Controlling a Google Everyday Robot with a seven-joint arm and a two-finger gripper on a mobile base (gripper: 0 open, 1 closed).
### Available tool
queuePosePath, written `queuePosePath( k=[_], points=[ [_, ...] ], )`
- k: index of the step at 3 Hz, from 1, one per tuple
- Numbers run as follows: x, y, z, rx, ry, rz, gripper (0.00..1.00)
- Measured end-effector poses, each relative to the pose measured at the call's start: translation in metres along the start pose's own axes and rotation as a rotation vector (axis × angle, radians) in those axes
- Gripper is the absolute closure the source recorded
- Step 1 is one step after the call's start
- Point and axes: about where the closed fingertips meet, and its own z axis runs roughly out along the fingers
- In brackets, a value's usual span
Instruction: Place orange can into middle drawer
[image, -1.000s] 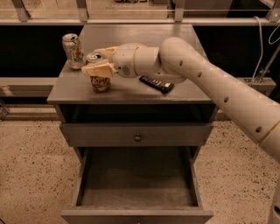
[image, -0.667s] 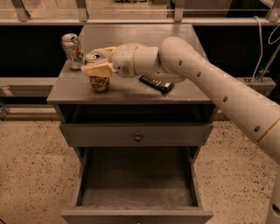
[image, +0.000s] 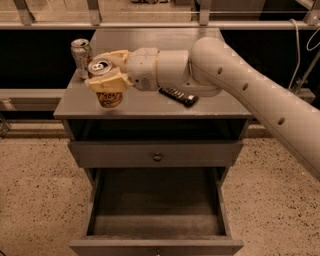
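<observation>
Cabinet (image: 210, 107): grey unit dead centre, and its flat top is where all the action is.
Arm (image: 260, 95): big cream arm sweeping in from the right, stretched across the top toward the left side.
Middle drawer (image: 157, 220): pulled wide open at the bottom, bare floor showing, nothing in it.
Closed drawer front (image: 200, 152): sits between the top and the open tray, small knob (image: 157, 157) in the middle.
Gripper (image: 99, 72): over the left part of the top, fingers clamped around the orange can.
Orange can (image: 110, 98): upright in that grasp, long axis vertical, silver top up; can't tell if its base touches the top.
Key relation: the open tray lies below and right of the can, nearer the camera, so I'd expect a carry out over the front edge, then down.
White-silver can (image: 81, 56): just behind the gripper, at the back left.
Dark flat object (image: 178, 96): lying under the wrist.
</observation>
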Motion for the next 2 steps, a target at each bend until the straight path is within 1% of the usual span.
queuePosePath(
  k=[1, 2],
  points=[
    [-0.007, 0.054, -0.028, 0.018, 0.056, -0.027, 1.00],
    [0.013, 0.106, -0.044, 0.043, 0.044, 0.010, 1.00]
  ],
)
